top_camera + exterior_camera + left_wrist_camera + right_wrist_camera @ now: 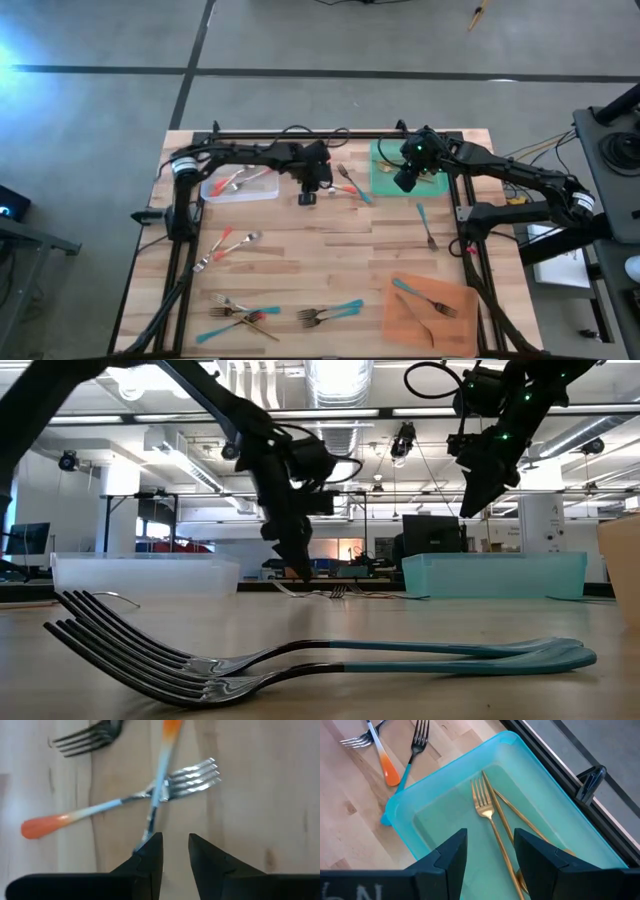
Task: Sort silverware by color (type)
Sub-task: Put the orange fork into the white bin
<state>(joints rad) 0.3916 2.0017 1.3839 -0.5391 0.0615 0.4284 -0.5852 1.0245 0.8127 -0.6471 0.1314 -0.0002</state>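
Note:
My left gripper (175,840) stands open with a narrow gap, low over the table's far middle (310,198), nothing between its fingers. Just beyond it lie two crossed pieces of silverware with orange-to-blue handles: a fork (125,800) and a second piece (162,765) lying over the fork's neck. A dark fork (90,740) lies farther off. My right gripper (490,840) hangs open above the green tray (445,805), in which a gold fork (485,810) and two other gold pieces (520,825) lie flat. My left gripper comes steeply from above. One fingertip (152,847) stands at the metal end (148,834) of the piece that lies over the fork. I cannot tell whether it touches that end.
A clear tray (262,194) at the far left holds red-handled pieces. An orange tray (400,325) at the near right holds a teal fork (425,295). More silverware lies at mid left (225,245), near left (240,315), near middle (330,313) and right (427,225).

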